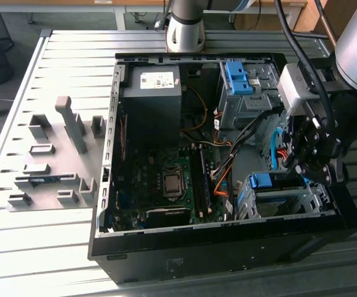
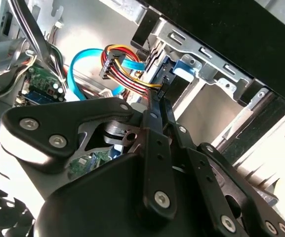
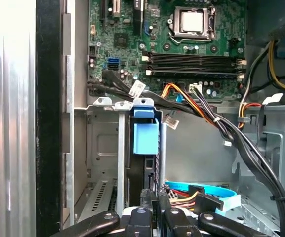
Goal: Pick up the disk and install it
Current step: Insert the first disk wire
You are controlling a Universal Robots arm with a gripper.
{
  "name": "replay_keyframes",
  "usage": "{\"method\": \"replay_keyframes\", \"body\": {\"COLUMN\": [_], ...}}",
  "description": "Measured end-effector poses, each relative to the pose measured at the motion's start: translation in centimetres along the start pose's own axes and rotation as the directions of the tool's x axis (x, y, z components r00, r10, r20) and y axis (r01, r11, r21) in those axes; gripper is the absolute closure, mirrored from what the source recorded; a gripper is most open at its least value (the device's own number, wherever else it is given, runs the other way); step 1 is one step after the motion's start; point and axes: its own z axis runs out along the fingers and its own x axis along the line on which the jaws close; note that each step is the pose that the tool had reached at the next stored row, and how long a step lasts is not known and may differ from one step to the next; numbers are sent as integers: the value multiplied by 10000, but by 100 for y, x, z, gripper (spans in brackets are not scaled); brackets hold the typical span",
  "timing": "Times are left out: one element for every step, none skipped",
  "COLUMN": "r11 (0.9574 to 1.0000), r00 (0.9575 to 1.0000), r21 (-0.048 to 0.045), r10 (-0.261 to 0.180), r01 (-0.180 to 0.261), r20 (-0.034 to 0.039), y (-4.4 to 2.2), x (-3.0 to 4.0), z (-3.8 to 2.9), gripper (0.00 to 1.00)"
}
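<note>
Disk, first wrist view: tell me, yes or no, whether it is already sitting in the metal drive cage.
Yes, the disk, blue carrier tab showing, stands edge-on in a slot of the metal drive cage.

Matt black metal hand [image 2: 158, 111], blue plastic frame on the disk [image 3: 145, 138], dull grey metal cage [image 3: 102, 143].

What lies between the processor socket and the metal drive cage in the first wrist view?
In the first wrist view, the memory slots and a bundle of cables lie between the processor socket and the drive cage, which holds the disk.
</note>
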Motion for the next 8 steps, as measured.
{"method": "replay_keyframes", "body": {"r11": [9999,9997,9995,9992,9991,9991,9991,9991], "r00": [9999,9997,9995,9992,9991,9991,9991,9991], "r21": [-6,-12,-17,-21,-22,-23,-21,-19], "r10": [-116,-228,-323,-393,-423,-425,-426,-427], "r01": [116,228,323,393,423,425,426,427], "r20": [4,11,13,15,15,15,14,14], "y": [1,1,2,2,2,2,2,2], "x": [1,2,4,4,4,5,5,5], "z": [2,6,9,13,16,19,22,25], "gripper": [84,84,84,84,84,84,84,84]}}
